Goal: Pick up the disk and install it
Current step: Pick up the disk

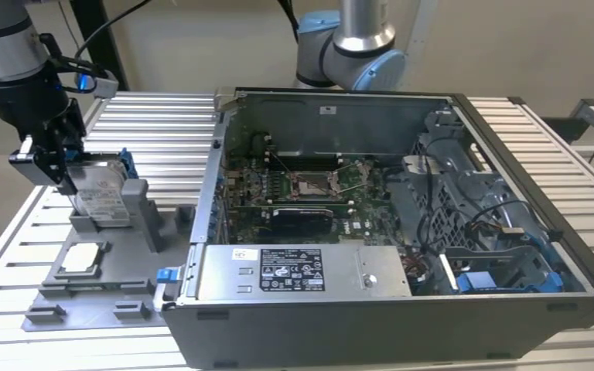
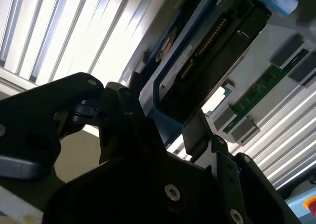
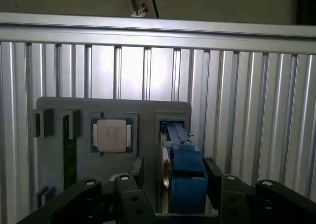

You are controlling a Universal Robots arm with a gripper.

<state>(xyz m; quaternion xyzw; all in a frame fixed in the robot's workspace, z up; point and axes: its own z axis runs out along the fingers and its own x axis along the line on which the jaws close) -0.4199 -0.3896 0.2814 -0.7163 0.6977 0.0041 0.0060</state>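
Observation:
The disk (image 1: 106, 197), a silver-grey drive in a blue carrier, stands on edge in a slot of the grey fixture plate (image 1: 101, 290) at the exterior view's left. My gripper (image 1: 73, 184) reaches down over it, one black finger beside each flat side, but it is not yet shut on the disk. In the first wrist view the blue carrier edge of the disk (image 3: 182, 155) runs between the fingers (image 3: 212, 174). The second wrist view shows the disk's (image 2: 212, 41) connector end beyond my gripper (image 2: 165, 117).
An open computer case (image 1: 462, 104) lies to the exterior view's right, with its motherboard (image 1: 297, 185), a grey power supply box (image 1: 297, 270) and a blue-trimmed bay (image 1: 488, 280). A white-topped chip (image 1: 80, 259) and a green memory stick (image 2: 261, 90) rest on the fixture. The table (image 1: 152, 131) is slatted aluminium.

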